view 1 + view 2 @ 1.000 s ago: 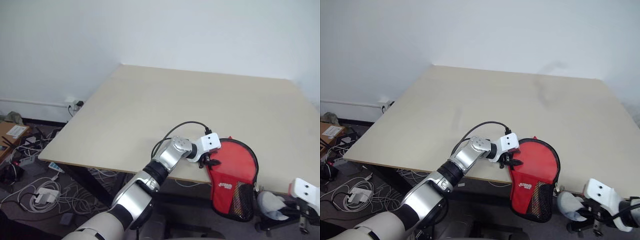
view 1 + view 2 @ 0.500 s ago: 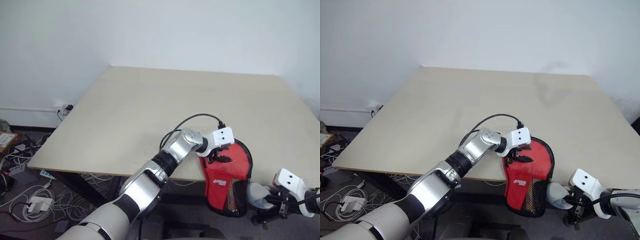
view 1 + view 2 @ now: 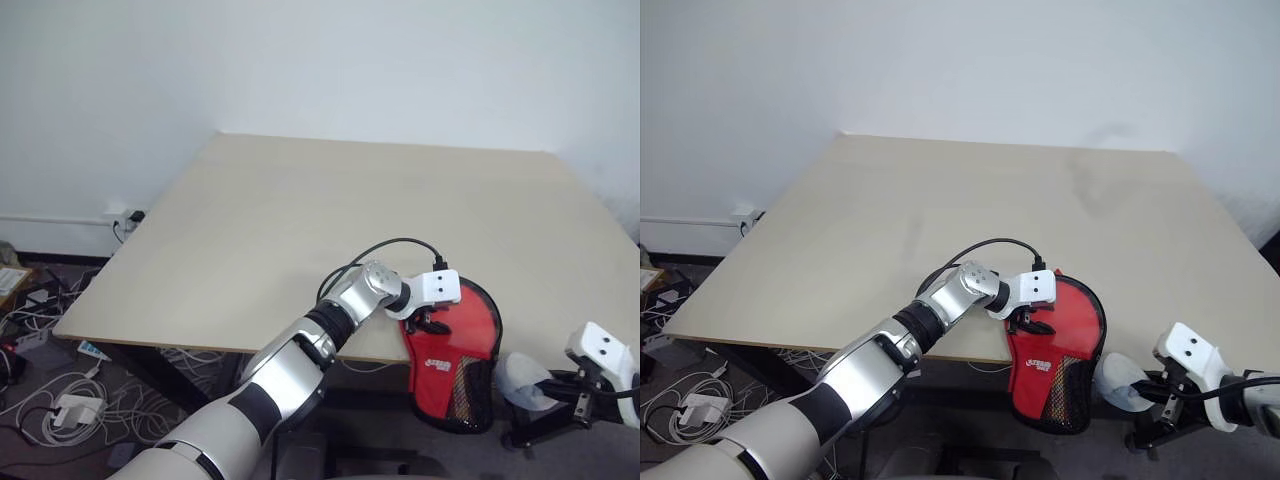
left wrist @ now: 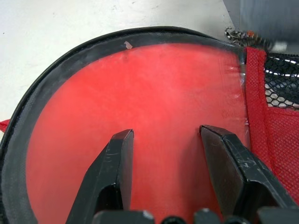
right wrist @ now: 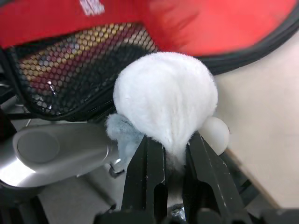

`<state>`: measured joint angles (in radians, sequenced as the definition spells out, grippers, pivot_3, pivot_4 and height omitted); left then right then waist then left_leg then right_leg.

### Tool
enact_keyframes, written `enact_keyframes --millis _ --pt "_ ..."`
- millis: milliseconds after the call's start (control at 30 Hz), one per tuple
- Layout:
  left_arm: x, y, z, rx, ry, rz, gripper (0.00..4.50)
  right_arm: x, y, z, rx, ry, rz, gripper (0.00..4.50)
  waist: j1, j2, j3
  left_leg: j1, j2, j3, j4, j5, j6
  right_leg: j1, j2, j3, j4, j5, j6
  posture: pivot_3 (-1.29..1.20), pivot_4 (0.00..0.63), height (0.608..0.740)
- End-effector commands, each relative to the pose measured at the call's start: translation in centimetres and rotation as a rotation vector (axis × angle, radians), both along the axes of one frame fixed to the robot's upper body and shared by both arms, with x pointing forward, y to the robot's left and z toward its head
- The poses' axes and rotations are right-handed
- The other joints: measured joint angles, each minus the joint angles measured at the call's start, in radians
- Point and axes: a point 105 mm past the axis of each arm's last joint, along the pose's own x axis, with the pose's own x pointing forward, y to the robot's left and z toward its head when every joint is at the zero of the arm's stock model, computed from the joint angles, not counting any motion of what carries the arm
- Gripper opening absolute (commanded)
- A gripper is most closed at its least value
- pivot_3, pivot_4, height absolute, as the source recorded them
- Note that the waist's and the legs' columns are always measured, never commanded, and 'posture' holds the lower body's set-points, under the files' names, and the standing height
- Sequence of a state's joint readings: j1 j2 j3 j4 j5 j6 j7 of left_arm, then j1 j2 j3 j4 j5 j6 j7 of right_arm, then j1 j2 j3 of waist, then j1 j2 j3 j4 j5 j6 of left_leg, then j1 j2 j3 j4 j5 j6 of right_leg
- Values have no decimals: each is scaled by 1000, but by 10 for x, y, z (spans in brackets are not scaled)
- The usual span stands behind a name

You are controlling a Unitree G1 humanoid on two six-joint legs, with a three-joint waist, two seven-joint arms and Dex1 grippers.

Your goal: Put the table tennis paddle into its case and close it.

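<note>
R gripper (image 3: 1137,393), low right of the head view, is clenched on a white fluffy pom-pom (image 5: 166,100) (prob. the zip pull, can't confirm), so I'd draw it slowly along the case's black edge w/o tugging the case off the table (image 3: 300,210). L gripper (image 4: 166,140), mid-frame, has its fingers spread apart, pressing flat on the red face of the case (image 3: 452,350), grasping nothing. Case sits at the near table edge, narrow mesh end overhanging; paddle visible inside.
</note>
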<state>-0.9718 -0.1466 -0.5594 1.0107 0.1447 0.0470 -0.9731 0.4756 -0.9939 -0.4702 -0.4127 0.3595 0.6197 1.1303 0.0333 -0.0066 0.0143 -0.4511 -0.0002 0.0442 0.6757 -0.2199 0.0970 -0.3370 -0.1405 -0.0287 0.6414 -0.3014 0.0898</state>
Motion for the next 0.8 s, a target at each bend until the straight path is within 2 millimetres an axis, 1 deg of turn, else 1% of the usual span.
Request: enact_keyframes --millis 33,100,267,333,400,500,600,700,800 --pt "-20 -7 -26 116 59 -35 2346 7 -9 22 8 -67 -29 17 0 0 -1 0 0 0 0 0 0 0 0 0 0 0 0 0 0 715" --pt "-20 -6 -29 117 72 -24 2346 3 -9 24 24 -55 -22 17 0 0 -1 0 0 0 0 0 -1 0 0 0 0 0 0 0 0 715" --pt "-23 -3 -34 125 98 -14 2346 -2 8 27 129 -29 6 17 0 0 -1 0 0 0 0 0 -1 0 0 0 0 0 0 0 0 715" --pt "-25 -2 -37 126 110 -9 2346 -10 14 18 143 6 27 16 0 -1 -2 0 1 0 0 0 -1 0 0 0 0 0 0 0 0 715" --pt "-26 -1 -39 126 123 -5 2346 -21 19 7 141 58 53 16 1 -2 -3 0 1 0 0 -1 -1 0 0 0 0 0 0 0 0 715" --pt "-27 1 -40 128 130 -3 2346 -34 26 -4 137 111 89 16 0 -2 -3 0 1 0 0 -1 -1 0 0 0 0 0 0 0 0 715" --pt "-27 2 -41 130 131 -2 2346 -43 29 -9 129 140 114 16 0 -1 -4 1 1 0 0 -1 -1 0 0 0 0 0 0 0 0 715" --pt "-26 2 -40 129 134 6 2346 -53 27 -17 94 173 140 16 2 -2 -4 0 1 0 0 -1 -1 0 0 0 0 0 0 0 0 715" --pt "-26 2 -40 127 137 8 2346 -61 27 -17 104 183 154 16 2 -2 -4 0 1 0 0 -1 -2 0 0 0 0 0 0 0 0 715"
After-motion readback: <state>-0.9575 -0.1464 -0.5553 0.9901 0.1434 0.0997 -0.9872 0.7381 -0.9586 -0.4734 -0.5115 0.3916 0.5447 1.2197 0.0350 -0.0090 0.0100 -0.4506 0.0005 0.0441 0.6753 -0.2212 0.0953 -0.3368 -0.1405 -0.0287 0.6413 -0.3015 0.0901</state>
